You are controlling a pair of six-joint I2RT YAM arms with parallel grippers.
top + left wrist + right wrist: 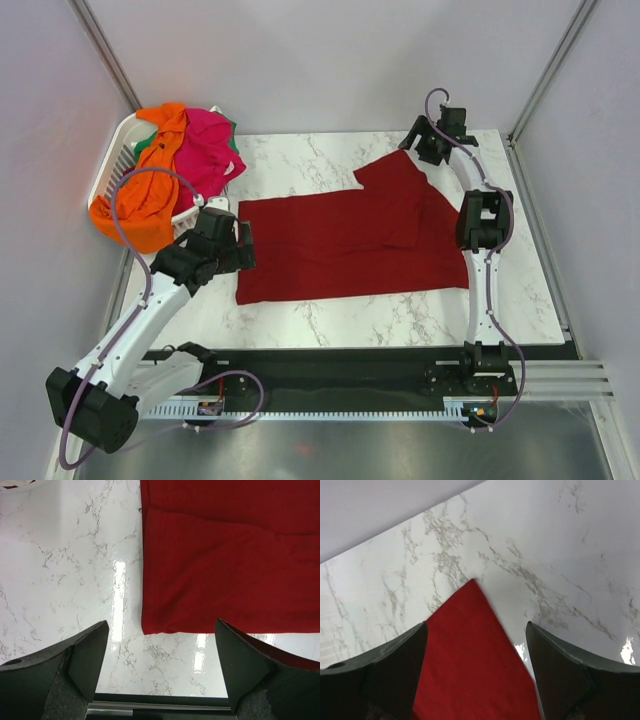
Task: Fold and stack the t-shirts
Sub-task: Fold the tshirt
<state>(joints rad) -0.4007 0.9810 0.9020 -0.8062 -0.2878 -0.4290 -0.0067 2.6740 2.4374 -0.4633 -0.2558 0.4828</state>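
A dark red t-shirt (350, 240) lies flat on the marble table, partly folded lengthwise, one sleeve (392, 172) pointing to the back right. My left gripper (243, 245) is open and empty just off the shirt's left edge; the left wrist view shows the shirt's near left corner (150, 627) ahead of the jaws (161, 650). My right gripper (417, 143) is open over the sleeve tip (472, 587), with red cloth between the spread fingers but not held. An orange t-shirt (140, 205), a hot pink one (205, 150) and a bit of green one (233, 148) lie in the basket.
A white slatted laundry basket (112, 160) stands at the table's back left corner, the orange shirt hanging over its front. Bare marble (400, 315) runs along the near edge. Grey walls and frame posts enclose the table.
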